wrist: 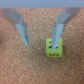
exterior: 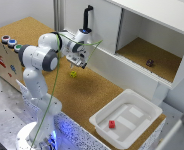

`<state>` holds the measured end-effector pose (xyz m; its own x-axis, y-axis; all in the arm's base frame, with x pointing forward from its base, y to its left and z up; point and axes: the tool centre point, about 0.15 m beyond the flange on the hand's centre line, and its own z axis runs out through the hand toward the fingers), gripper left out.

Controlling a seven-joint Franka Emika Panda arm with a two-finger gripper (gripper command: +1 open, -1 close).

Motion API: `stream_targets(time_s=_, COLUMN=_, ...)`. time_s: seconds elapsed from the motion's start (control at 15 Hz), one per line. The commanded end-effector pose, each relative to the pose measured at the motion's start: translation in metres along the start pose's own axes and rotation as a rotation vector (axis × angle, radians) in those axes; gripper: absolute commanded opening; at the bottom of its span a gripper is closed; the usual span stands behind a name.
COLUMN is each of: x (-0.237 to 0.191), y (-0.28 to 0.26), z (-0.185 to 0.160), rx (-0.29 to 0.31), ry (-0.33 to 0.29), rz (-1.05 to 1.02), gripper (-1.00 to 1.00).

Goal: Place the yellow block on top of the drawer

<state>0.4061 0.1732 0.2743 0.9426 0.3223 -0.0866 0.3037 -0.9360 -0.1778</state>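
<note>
Gripper (exterior: pixel 80 62) is spread wide and empty, hovering just above the yellow block (exterior: pixel 72 74) on the cork worktop (exterior: pixel 92 95). Block sits off-centre, close by one finger (wrist: pixel 59 29), so it probably needs a nudge sideways first.

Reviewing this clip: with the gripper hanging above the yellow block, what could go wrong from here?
1. In the wrist view the yellow block sits under one finger, not between both; descending now may knock it aside.
2. The block looks off-centre relative to the open gripper, so closing on it may twist it out.
3. The lift to the drawer top passes its black handle, which stands close to the arm; a collision seems possible.
</note>
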Motion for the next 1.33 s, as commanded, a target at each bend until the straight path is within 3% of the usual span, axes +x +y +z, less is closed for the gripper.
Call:
stream_targets(time_s=0.0, x=-0.016, y=-0.004, z=0.03, rx=-0.072, ry=0.094, rz=-0.062, gripper=1.0)
stream_targets(time_s=0.27, x=-0.01, y=0.013, z=0.054, rx=-0.09, ry=0.14, rz=-0.034, gripper=1.0)
stream_targets(time_s=0.73, x=0.028, y=0.014, z=0.06, rx=-0.133, ry=0.181, rz=0.05, gripper=1.0)
stream_targets(time_s=0.8, x=0.032, y=0.01, z=0.062, rx=-0.139, ry=0.184, rz=0.06, gripper=-1.0)
stream_targets(time_s=1.27, x=0.032, y=0.005, z=0.071, rx=-0.171, ry=0.13, rz=0.102, gripper=-1.0)
